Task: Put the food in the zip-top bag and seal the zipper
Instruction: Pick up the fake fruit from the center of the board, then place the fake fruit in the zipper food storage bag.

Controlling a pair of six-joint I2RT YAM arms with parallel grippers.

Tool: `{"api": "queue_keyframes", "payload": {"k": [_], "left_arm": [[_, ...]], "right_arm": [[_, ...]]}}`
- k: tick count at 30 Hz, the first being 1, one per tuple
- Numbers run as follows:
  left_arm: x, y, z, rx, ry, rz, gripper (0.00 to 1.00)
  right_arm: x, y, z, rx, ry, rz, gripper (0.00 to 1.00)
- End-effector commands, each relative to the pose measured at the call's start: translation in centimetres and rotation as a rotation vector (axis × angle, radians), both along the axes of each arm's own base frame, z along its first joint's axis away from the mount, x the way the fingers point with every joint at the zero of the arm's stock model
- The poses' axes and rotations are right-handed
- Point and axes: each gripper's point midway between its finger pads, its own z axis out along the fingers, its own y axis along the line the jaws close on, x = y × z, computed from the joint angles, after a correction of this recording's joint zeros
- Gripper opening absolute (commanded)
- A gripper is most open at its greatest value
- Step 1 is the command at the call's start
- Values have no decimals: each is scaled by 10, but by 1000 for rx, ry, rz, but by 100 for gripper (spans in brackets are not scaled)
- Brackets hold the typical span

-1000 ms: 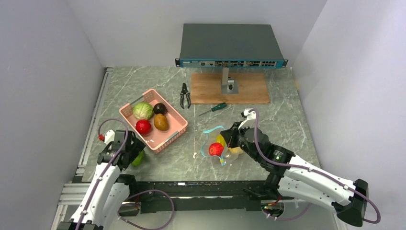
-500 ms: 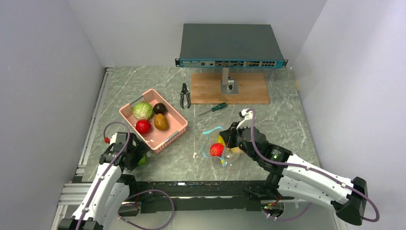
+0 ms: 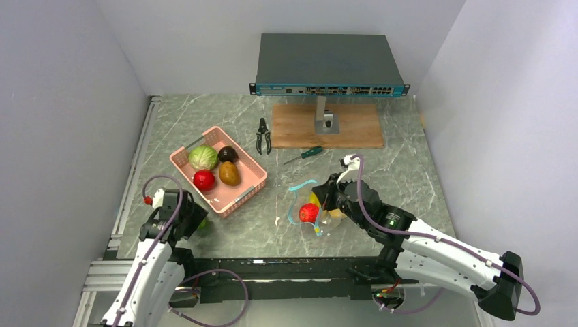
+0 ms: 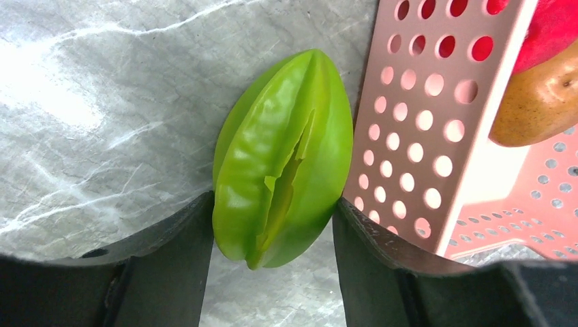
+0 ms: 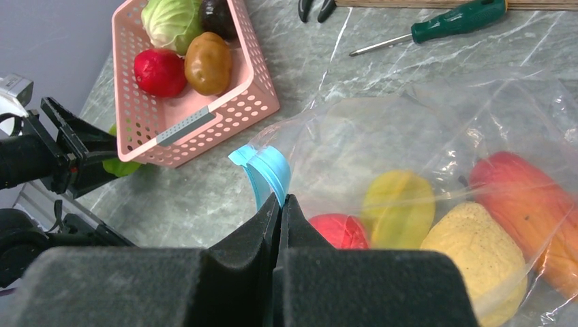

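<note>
- Left pincer has just closed from wide open onto the ribbed green star fruit; pink perforated plastic basket sits just beside it.
- Right pincer stays clamped on the teal-blue zipper, and the clear crinkly zip-top bag spreads just ahead of it.
- The fruit looks ready to lift.

This is a robotics lab bench: plain pale walls box in a marble-patterned table, with two robot arms mounted on a metal frame at its edge. A network switch, pliers and a screwdriver sit on it.
</note>
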Motion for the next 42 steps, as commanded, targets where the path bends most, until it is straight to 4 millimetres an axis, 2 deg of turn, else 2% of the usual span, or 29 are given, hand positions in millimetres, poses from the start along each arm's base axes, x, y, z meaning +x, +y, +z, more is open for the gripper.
{"api": "queue_keyframes", "payload": {"k": [1,4,6,11,15,18,20,24,27,32,36,42], "left_arm": [[6,5,9,21,-20,19,47],[4,9,23,46,-16,21,45],[4,15,43,72,-48,28,43],[1,25,105,116,-191,51,36],[2,18,151,89,-330,5,29],[12,-9,184,17,-463,-139,29],[22,-45,211,-89,-593,-322,29],[27,-107,232,-340,-701,-620,22],[23,-139,238,-450,-709,-780,22],[3,-202,235,-453,-656,-1015,22],[-21,-256,216,-476,-569,-1187,22],[-38,-298,176,-346,-350,-1302,21]], "right_arm": [[2,7,14,55,-25,3,0],[2,5,15,56,-29,-2,0],[2,3,15,56,-32,-5,0],[3,6,13,56,-28,-2,0],[3,11,12,60,-20,13,0],[3,13,12,59,-19,20,0],[3,14,14,63,-20,21,0],[2,12,15,64,-23,19,0],[2,13,16,69,-21,21,0],[3,14,17,74,-23,21,0],[4,16,19,72,-23,24,0],[3,13,27,77,-38,21,0]]}}
